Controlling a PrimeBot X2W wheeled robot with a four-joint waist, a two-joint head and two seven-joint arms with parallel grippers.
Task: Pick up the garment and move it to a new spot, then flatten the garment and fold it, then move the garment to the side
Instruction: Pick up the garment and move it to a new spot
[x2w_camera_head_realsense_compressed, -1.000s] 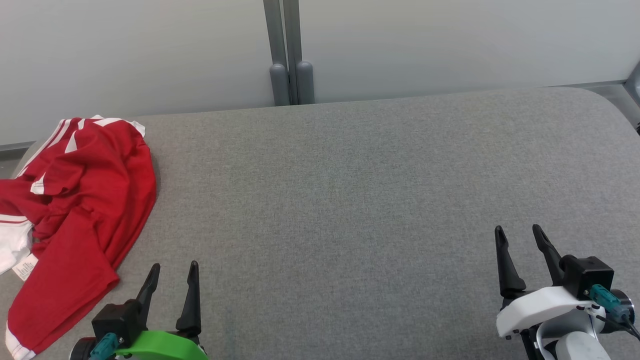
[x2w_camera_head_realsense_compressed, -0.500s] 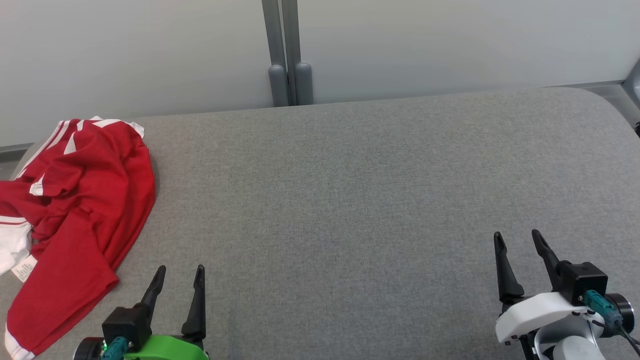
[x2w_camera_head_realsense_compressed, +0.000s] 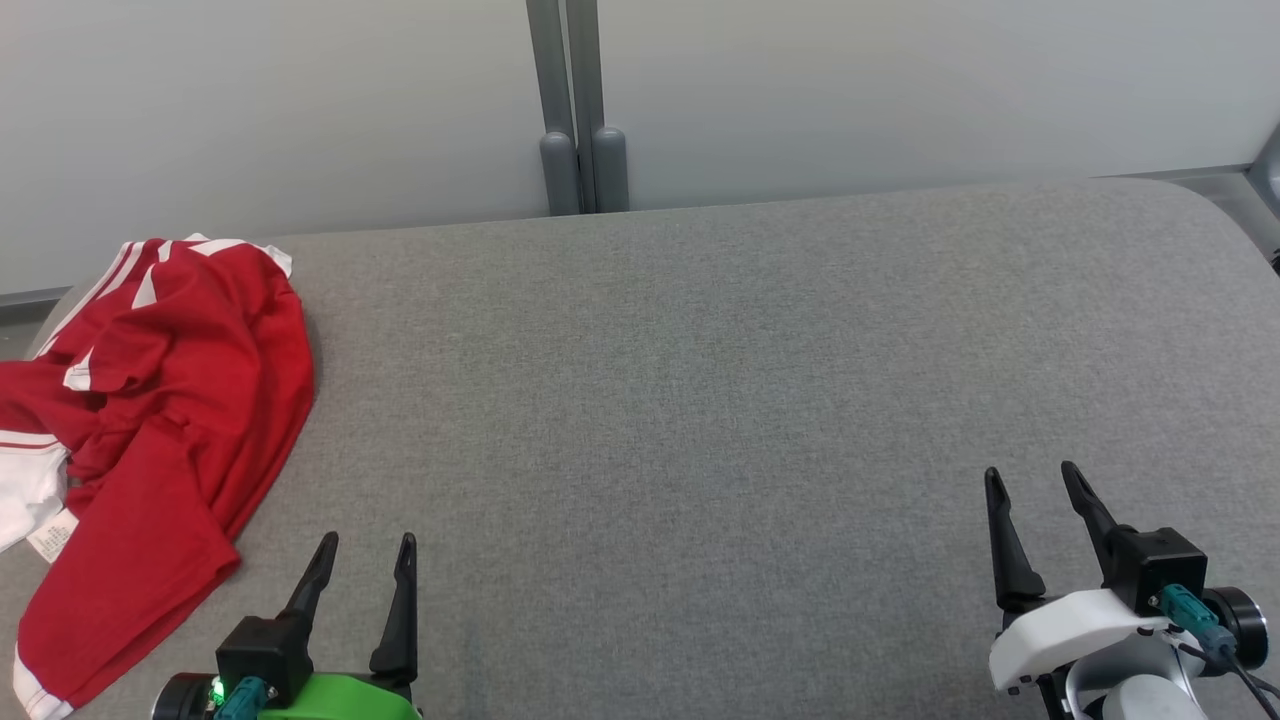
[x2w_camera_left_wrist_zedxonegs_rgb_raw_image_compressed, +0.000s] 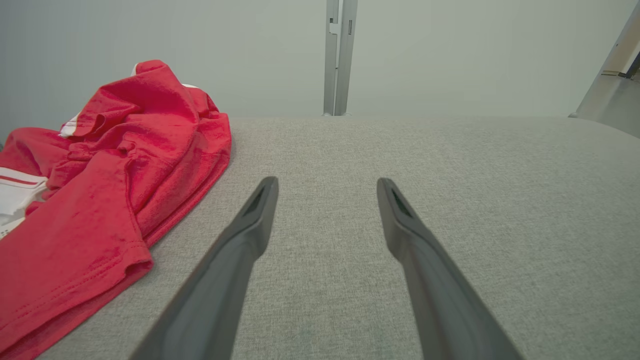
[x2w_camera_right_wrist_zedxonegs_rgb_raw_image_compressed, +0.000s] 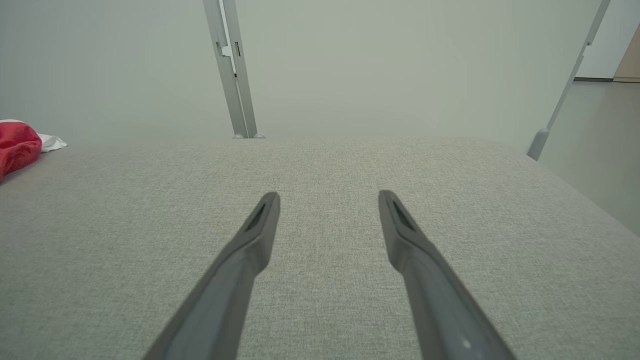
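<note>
Along the left edge of the grey fabric-topped table (x2w_camera_head_realsense_compressed: 700, 400) lies a crumpled red jersey (x2w_camera_head_realsense_compressed: 170, 400) with white stripes and white trim, rumpled into folds, one sleeve reaching toward the table's near edge. A small white care label (x2w_camera_head_realsense_compressed: 50, 538) pokes out at its left side; the print on it is too small to read, and no brand mark can be made out. The left gripper (x2w_camera_head_realsense_compressed: 367, 540) hovers over the table's near edge just right of the jersey, not touching it, fingers spread wide and empty. The right gripper (x2w_camera_head_realsense_compressed: 1030, 470) hovers near the table's near right corner, likewise wide and empty. Two grey posts (x2w_camera_head_realsense_compressed: 583, 170) stand behind the table's far edge.
</note>
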